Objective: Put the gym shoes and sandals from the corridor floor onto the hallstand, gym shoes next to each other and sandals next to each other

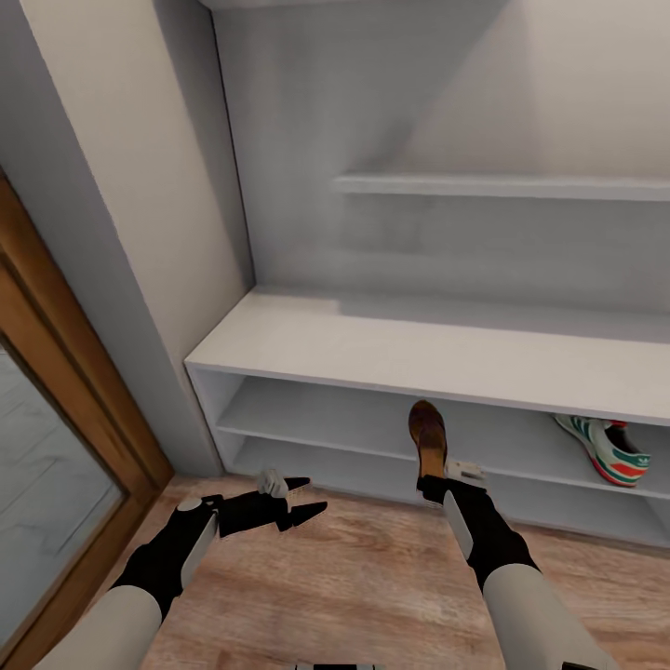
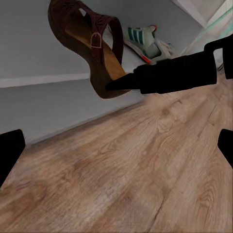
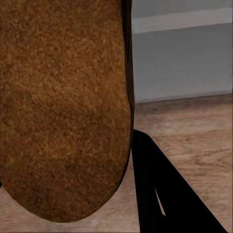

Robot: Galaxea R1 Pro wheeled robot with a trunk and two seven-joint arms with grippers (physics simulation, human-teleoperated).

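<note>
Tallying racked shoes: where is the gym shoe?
In the head view, the gym shoe lies on the hallstand's upper open shelf, far right, right of the held sandal.

I see the sandal [image 2: 92,46] as dark brown leather w/ a matt, grainy tan footbed & a small metal-look buckle. Floor [image 1: 372,577] reads as light wood-grain plank, satin sheen. Rack [image 1: 419,358] looks smooth matt painted grey-white. Sneaker [image 1: 609,448] seems white leather-like w/ green stripes. Gripper fingers [image 3: 165,189] look matt black plastic
</note>
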